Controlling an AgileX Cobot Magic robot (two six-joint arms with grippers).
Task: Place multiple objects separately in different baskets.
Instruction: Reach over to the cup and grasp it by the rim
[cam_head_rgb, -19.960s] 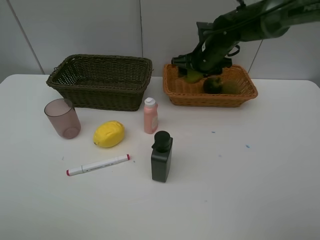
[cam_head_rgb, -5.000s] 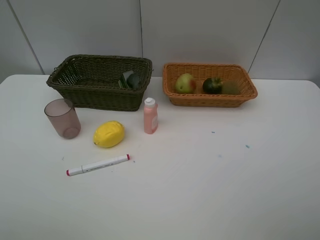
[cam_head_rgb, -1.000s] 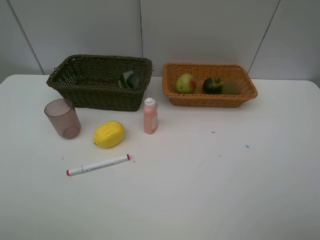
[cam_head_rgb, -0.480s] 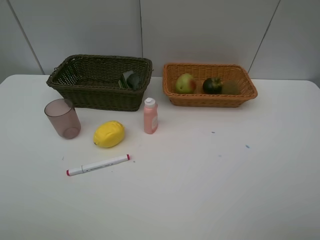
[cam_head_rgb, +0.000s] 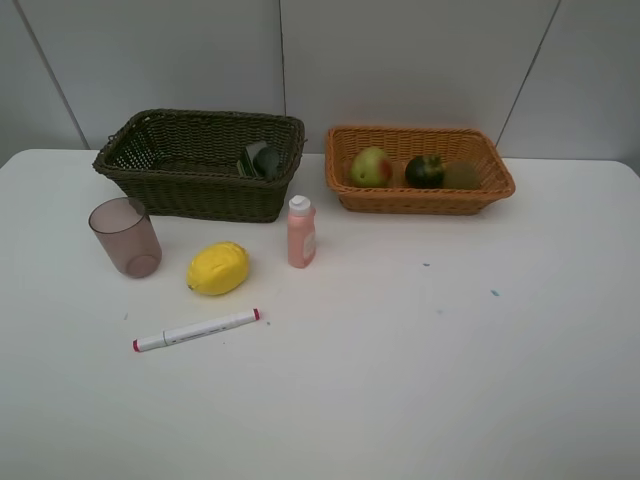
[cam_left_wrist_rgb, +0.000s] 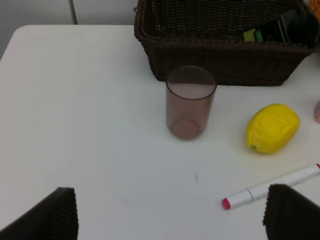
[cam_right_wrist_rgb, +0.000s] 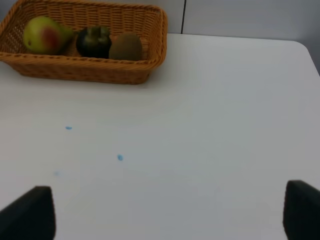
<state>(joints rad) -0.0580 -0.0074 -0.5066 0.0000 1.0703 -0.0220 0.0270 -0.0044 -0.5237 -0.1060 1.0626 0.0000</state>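
Fruit sits together in the orange basket, right beside the dark basket: mango, mangosteen and kiwi in a row. Inside the dark basket, at the end nearest that neighbour, lies the black pump bottle. I read this as food going one way and goods the other. By that rule the lemon, in front of the dark basket, belongs with the fruit. The cup, upright off the dark basket's far front corner, belongs in it. So do the pink bottle, upright just off its near front corner, and the marker, flat in front of the lemon.

My left hand is spread wide and empty, out in front of the dark basket, facing the cup. My right hand is equally spread and empty, well apart from the dark basket, past the orange one.

The bench is white and matt with a few blue specks. A pale grey panelled wall rises behind the dark basket.
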